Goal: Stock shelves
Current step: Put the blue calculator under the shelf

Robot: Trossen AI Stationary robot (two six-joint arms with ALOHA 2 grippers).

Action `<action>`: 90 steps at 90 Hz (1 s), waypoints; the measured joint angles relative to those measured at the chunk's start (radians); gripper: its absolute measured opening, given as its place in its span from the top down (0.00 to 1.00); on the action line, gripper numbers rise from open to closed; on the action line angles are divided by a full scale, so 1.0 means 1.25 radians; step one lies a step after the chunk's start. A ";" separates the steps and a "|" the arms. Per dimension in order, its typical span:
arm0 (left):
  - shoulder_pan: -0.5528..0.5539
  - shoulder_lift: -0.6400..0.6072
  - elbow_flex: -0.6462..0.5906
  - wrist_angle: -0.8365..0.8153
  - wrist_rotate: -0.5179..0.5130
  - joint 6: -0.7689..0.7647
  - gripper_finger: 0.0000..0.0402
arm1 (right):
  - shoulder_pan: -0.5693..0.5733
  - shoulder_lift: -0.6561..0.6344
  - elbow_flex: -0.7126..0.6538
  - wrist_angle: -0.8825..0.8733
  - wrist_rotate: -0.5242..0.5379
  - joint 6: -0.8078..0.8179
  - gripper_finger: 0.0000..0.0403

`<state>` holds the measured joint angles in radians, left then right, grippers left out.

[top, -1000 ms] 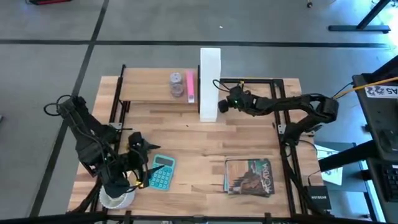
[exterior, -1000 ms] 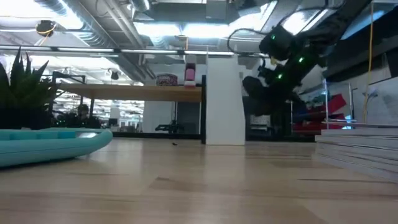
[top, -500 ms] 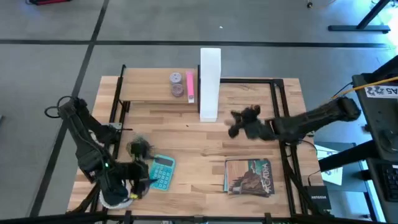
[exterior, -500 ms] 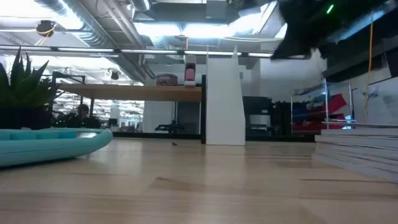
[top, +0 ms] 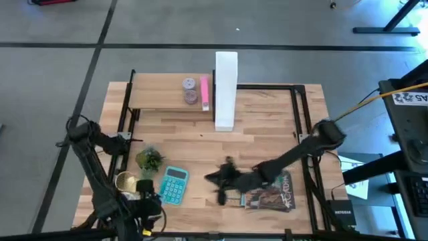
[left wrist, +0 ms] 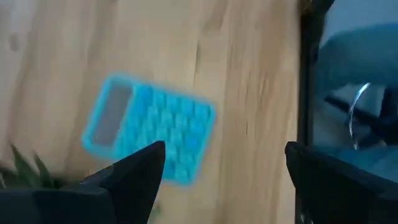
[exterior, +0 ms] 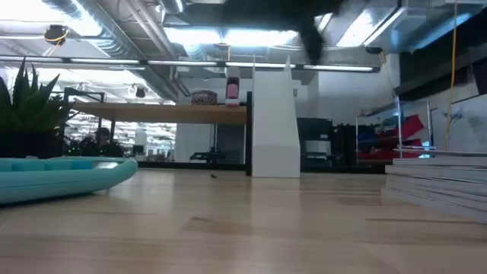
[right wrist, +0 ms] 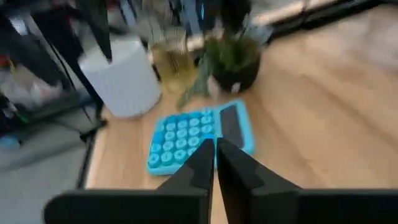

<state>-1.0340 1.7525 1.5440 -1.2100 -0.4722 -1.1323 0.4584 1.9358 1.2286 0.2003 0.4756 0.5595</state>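
Shelves (top: 167, 100) beside white file box (top: 225, 90), right gripper (top: 219, 182) pressed together, left gripper (left wrist: 224, 180) spread, book (top: 269, 191) lettering unreadable

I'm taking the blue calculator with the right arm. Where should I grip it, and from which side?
Probably from straight above, pinching across the calculator's long edges at the keypad end. It lies flat, and the plant crowds its display end. The right gripper is shut, so open it first.

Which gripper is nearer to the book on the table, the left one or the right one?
The right gripper is nearer, just beside the book. The left gripper is at the table's front left corner, beyond the calculator.
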 joint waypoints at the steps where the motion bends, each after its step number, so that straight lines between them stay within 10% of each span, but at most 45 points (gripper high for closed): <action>1: -0.003 0.004 0.000 -0.003 0.003 -0.010 0.22 | -0.005 0.011 0.018 -0.022 -0.009 0.004 0.95; 41: -0.115 0.131 0.000 0.000 -0.060 -0.246 0.22 | -0.171 0.221 0.221 -0.165 -0.276 0.138 0.43; 90: -0.073 0.228 -0.001 0.021 -0.073 -0.177 0.22 | -0.188 0.271 0.224 -0.085 -0.343 0.225 0.53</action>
<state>-1.1253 2.0373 1.5433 -1.1843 -0.5637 -1.3530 0.2231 2.2743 1.5084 0.0937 0.0474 0.8414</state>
